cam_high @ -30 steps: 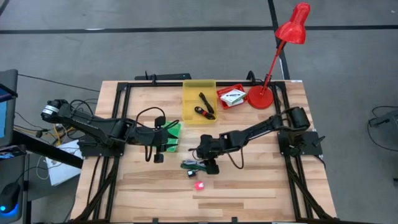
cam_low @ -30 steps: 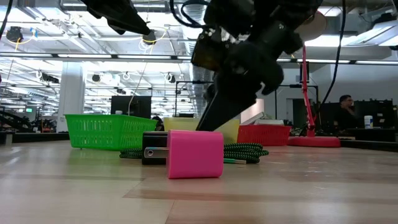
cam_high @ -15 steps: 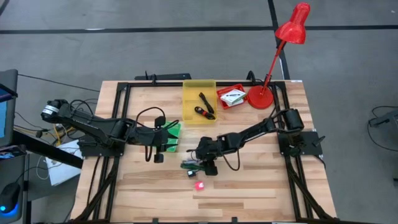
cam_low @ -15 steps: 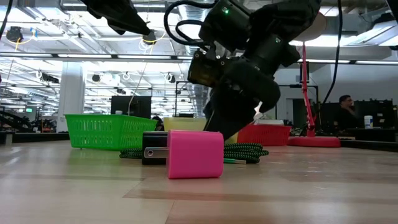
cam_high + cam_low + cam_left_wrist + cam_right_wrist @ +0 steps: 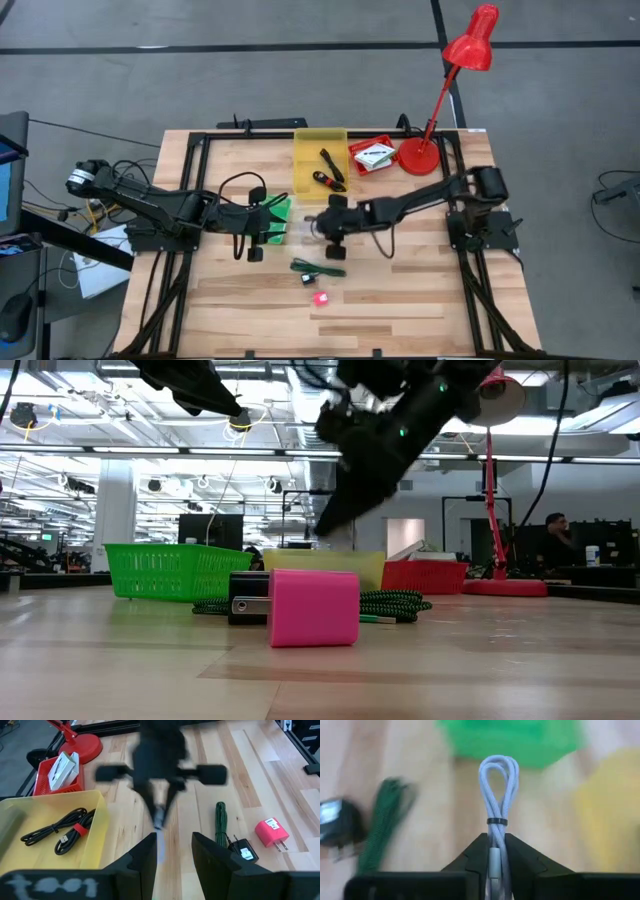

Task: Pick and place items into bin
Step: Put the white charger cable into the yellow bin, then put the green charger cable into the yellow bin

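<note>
The right gripper has its fingers clenched on a coiled white cable, lifted clear of the surface and hanging between the green basket and the yellow bin. In the right wrist view the bundle runs straight out from between the fingers, long axis in line with the gripper, its looped end pointing away and a dark band cinching it just past the fingertips. In the left wrist view the same cable dangles below that gripper, so the loop looks to hang nose-down.

The job now, I'd say, is the carry: keep the squeeze firm, travel over the bin wall with height to spare, and let go only once the loop is inside.

The left gripper waits by the green basket, fingers parted and grasping nothing. The green cable, black charger and pink plug lie on the surface nearby.
</note>
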You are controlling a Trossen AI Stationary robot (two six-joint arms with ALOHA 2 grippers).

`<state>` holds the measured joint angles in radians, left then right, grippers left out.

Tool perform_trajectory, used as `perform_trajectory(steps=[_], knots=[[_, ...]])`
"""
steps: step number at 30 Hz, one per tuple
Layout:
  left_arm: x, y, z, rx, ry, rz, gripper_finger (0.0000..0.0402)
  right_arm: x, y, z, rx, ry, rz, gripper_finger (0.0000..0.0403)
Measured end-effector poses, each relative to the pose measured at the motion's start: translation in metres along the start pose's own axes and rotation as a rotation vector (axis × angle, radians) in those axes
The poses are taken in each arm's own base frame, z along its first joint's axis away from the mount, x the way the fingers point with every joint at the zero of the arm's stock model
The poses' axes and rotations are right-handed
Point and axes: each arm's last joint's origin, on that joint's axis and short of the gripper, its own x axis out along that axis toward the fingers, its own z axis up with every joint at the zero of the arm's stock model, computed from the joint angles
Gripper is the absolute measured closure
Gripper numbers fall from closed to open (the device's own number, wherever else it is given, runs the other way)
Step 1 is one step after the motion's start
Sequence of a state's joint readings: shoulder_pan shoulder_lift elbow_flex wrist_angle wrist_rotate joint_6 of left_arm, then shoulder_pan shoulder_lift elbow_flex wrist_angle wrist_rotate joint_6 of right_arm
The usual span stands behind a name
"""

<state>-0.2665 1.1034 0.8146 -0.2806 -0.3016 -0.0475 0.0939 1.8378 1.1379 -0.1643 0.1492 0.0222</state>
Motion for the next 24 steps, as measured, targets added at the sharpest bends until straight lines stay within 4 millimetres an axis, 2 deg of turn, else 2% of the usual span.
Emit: perform_trajectory(steps=[3,7,13,19,24], knots=[[0.000,0.000,0.000,0.006,0.000,0.000,0.0290,-0.020,-0.022,0.010,-0.012,-0.043,-0.100,0.0339],[0.000,0.000,0.000,0.004,0.000,0.000,0.0290,-0.047,-0.056,0.022,-0.018,-0.120,-0.185,0.0352],[0.000,0.000,0.000,0.004,0.000,0.000,0.0290,-0.072,-0.114,0.022,0.023,-0.165,-0.270,0.0366],[0.000,0.000,0.000,0.010,0.000,0.000,0.0290,-0.069,-0.161,0.012,0.108,-0.185,-0.284,0.0329],[0.000,0.000,0.000,0.001,0.000,0.000,0.0290,-0.055,-0.182,0.006,0.181,-0.206,-0.322,0.0322]])
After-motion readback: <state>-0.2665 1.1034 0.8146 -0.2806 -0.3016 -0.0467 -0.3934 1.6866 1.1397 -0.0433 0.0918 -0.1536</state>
